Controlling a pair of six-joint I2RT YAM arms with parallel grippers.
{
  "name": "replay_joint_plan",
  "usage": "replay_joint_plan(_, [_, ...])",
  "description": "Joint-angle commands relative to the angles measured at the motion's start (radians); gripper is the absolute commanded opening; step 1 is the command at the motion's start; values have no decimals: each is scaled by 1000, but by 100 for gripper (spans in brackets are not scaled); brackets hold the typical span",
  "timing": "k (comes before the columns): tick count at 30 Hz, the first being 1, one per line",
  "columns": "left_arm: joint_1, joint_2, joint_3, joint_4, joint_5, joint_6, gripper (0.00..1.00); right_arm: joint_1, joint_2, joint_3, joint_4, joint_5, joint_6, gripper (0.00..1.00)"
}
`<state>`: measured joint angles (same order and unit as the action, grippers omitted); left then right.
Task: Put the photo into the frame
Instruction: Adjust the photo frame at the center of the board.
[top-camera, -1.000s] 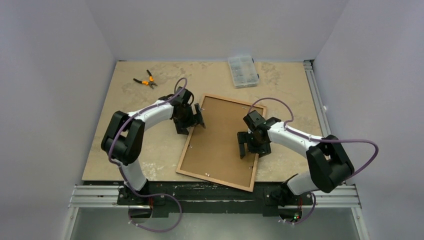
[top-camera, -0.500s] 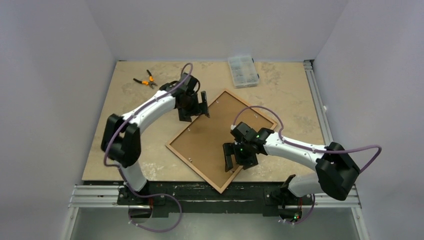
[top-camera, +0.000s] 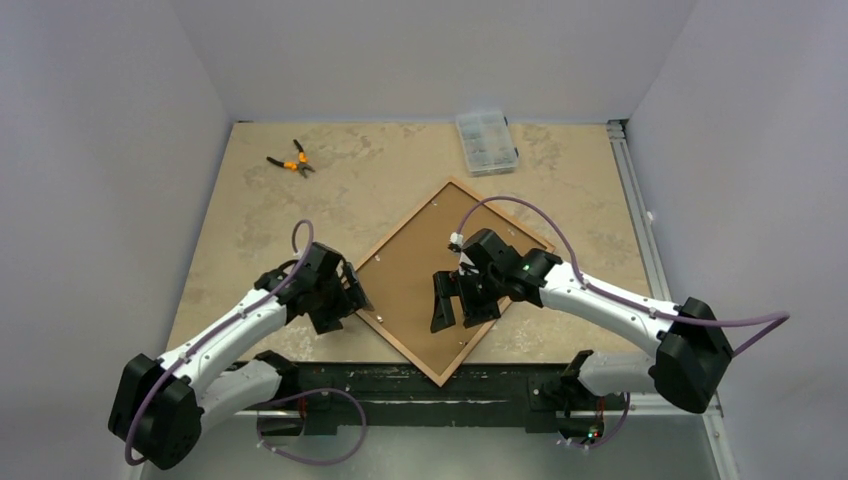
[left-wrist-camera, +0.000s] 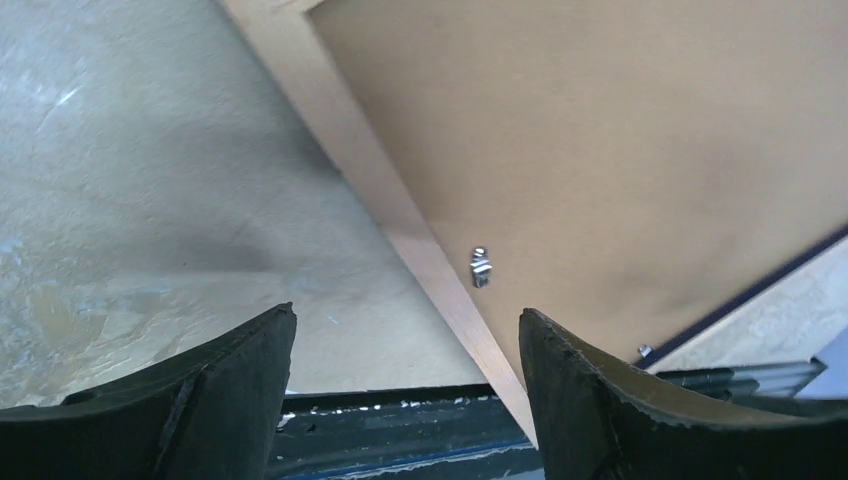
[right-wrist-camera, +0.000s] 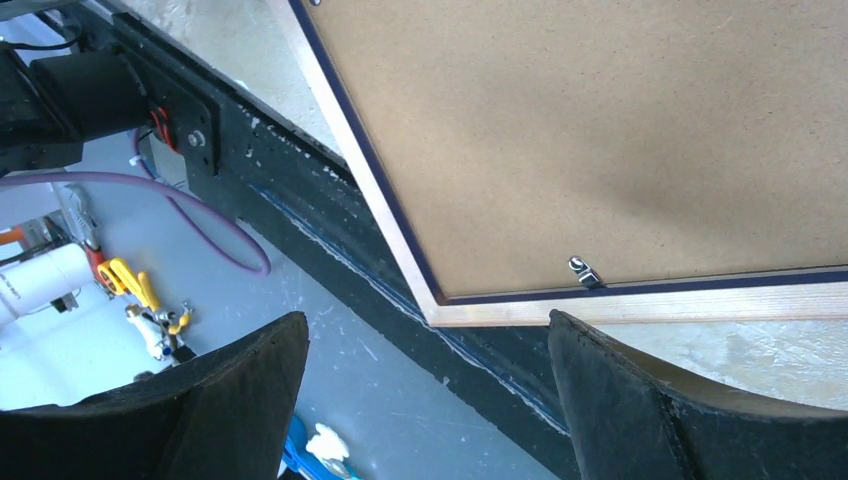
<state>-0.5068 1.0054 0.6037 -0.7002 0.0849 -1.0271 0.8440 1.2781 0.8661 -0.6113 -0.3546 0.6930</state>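
Observation:
The frame (top-camera: 395, 342) lies back-up on the table, turned like a diamond, its near corner over the table's front edge. A brown backing board (top-camera: 410, 270) fills it, so the photo is hidden. My left gripper (top-camera: 350, 295) is open and empty above the frame's near-left rail (left-wrist-camera: 370, 170); a metal clip (left-wrist-camera: 481, 268) shows between its fingers. My right gripper (top-camera: 450, 305) is open and empty above the board near the near corner. In the right wrist view the wood rail (right-wrist-camera: 650, 302), its dark blue inner edge and a clip (right-wrist-camera: 583, 271) show.
Orange-handled pliers (top-camera: 290, 160) lie at the far left. A clear compartment box (top-camera: 486, 142) stands at the far middle. The black front rail (top-camera: 400, 375) runs under the frame's overhanging corner. The floor with cables shows below in the right wrist view (right-wrist-camera: 150, 200).
The frame has turned clockwise into a diamond. My left gripper has swung from the frame's far edge back to its near-left rail. My right gripper has shifted left over the board.

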Motion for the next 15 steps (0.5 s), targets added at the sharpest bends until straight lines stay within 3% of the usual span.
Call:
replay_joint_plan(1, [-4,18,-37,92,-37,-106,79,3,-36,34,25,-29,12,88])
replay_joint_plan(9, [-2,210,0,196,-55,-76,65,3,-44,21,42,-15,36,88])
replay_joint_plan(15, [10,344,132,110,-143,70,36,-3,-50,13,46,8,43,88])
